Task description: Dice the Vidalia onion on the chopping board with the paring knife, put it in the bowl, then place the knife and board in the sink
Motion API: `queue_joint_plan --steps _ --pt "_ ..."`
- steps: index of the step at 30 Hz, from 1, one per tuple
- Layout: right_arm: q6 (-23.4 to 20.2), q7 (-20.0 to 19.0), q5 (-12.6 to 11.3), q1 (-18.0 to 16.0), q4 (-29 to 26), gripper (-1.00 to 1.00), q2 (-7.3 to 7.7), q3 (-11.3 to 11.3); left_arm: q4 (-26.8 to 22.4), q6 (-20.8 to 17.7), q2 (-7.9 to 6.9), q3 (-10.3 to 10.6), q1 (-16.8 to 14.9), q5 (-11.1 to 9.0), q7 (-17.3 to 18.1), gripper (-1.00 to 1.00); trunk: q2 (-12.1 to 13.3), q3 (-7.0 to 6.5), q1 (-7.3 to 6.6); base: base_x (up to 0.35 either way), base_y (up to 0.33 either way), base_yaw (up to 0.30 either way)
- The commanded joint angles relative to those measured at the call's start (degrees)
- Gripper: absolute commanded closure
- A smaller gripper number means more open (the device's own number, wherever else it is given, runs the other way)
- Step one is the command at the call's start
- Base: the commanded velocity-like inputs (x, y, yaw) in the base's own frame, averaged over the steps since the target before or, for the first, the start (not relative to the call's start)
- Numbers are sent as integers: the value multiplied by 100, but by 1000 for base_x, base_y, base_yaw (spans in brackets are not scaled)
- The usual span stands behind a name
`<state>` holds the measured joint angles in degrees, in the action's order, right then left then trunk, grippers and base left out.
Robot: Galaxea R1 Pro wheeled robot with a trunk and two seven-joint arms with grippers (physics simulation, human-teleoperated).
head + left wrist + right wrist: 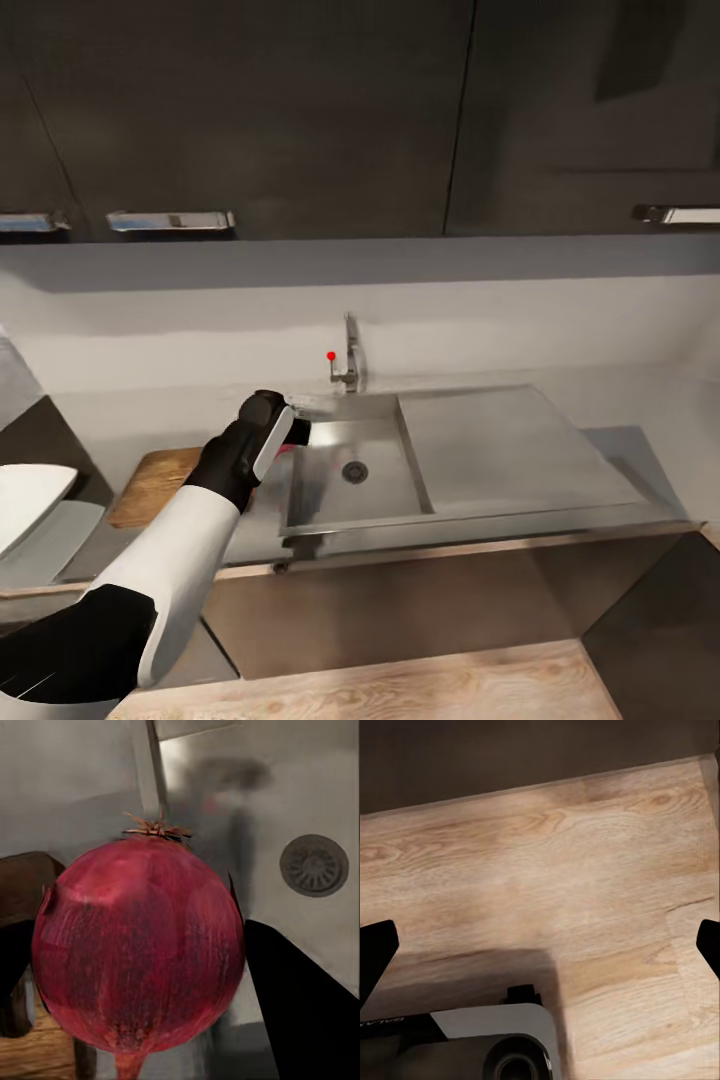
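Left gripper (142, 967) clenched round Vidalia onion (139, 952) at sink (400, 490) left rim — right gripper (540, 945) spread wide above wood floor (585, 870).

The head view looks forward and down from above onto the counter (640, 415), sink (350, 480) and board (150, 485), taking in the left arm. The left wrist view sits very near the onion (139, 952), facing down into the sink (322, 802); both share the drain (355, 471) (314, 865) and board (34, 1050). The right wrist view faces down at the wood floor (585, 870).
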<state>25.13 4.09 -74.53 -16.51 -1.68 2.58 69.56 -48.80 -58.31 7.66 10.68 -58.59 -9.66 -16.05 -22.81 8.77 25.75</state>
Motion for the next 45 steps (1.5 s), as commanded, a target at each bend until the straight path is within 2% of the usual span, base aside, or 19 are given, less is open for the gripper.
queue_joint_plan --steps 1,11,25,35,45 --pt "10 42 -26 -1 -17 -100 5 49 -5 -14 -2 14 -5 -55 -47 100 -11 6 3 -4 302 204" --pt "10 45 -26 -1 -17 -100 5 49 -18 -14 -2 19 -5 -53 -47 100 -11 -55 3 -1 280 206" --pt "10 40 -26 -1 -17 -100 7 49 90 -14 -11 13 -4 -53 -47 100 -11 -77 3 0 16 55" --pt "10 42 -26 -1 -17 -100 9 49 228 -9 -77 13 -3 -53 -47 100 -11 -77 3 -17 48 4" --pt "10 47 -26 -1 -17 -100 13 49 243 -7 -79 13 -4 -53 -47 100 -11 -77 3 -2 172 208"
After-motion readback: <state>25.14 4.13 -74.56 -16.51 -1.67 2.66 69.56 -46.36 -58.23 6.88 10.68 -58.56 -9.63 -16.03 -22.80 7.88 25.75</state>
